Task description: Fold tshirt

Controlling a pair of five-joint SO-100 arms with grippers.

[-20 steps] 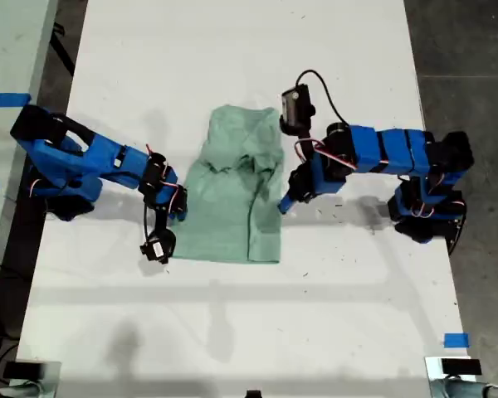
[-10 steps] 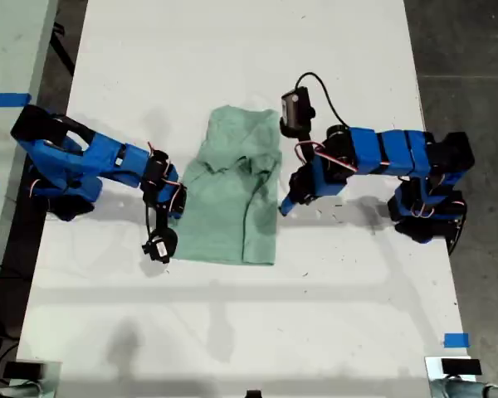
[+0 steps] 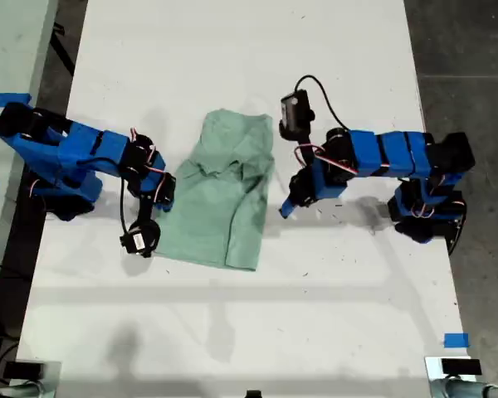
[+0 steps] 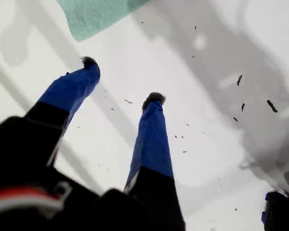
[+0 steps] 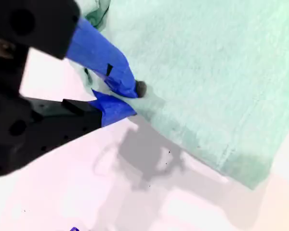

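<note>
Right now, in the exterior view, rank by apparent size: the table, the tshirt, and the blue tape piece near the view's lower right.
1. The table, largest by far.
2. The tshirt.
3. The blue tape piece, smallest.

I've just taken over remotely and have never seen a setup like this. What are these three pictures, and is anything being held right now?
The exterior view looks down on a white table with my two small blue arms, one on each side of a partly folded pale green tshirt. The other two pictures come from cameras mounted on the grippers. My first gripper belongs to the arm on the exterior view's right. Its jaws are open and empty over bare table, just clear of the tshirt. My second gripper is on the exterior view's left, and its jaws are pinched on the tshirt's edge.
</note>
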